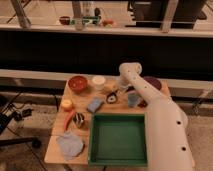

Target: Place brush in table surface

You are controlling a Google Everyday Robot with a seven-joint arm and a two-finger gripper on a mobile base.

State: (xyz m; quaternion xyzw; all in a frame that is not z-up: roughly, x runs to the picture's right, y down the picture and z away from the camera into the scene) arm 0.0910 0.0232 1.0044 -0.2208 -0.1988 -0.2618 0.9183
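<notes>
The brush [112, 97], with a dark head, pale bristles and a slim black handle, lies low over the tan table surface [76, 96], behind the green tray. My white arm comes in from the lower right, bends at its elbow [129, 71] and points down to the left. Its gripper [118, 91] sits right at the brush and is closing, still partly open. The arm's own wrist hides the fingertips.
A green tray [118, 139] fills the table's front right. Around the brush stand a red bowl [78, 83], white cup [98, 81], blue sponge [95, 104], blue cup [132, 99] and dark plate [153, 83]. A yellow fruit [66, 104], red pepper [69, 120] and grey-blue cloth [70, 144] lie left.
</notes>
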